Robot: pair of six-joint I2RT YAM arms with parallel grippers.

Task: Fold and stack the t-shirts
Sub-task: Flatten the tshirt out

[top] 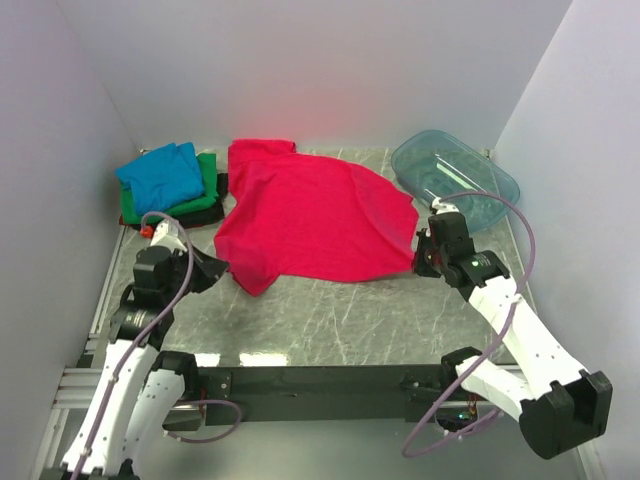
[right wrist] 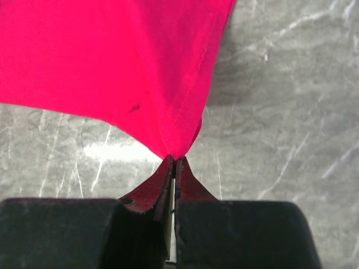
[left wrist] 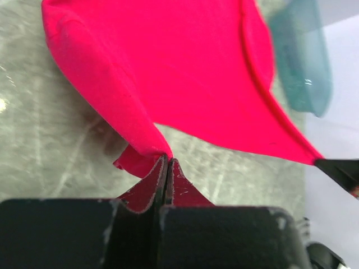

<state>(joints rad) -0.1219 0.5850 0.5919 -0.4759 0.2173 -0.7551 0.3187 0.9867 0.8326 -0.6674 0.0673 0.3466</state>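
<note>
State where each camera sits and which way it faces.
Top external: above and behind the bases, looking down on the table; left arm and right arm show.
Left wrist: on the left arm, facing rightward past the left gripper, shut on the red-pink t-shirt.
Right wrist: on the right arm, facing down the right gripper, which pinches the same shirt.
Shared: top and left wrist both show the teal tub.

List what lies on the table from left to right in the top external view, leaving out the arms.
folded t-shirt stack → red-pink t-shirt → clear teal tub
</note>
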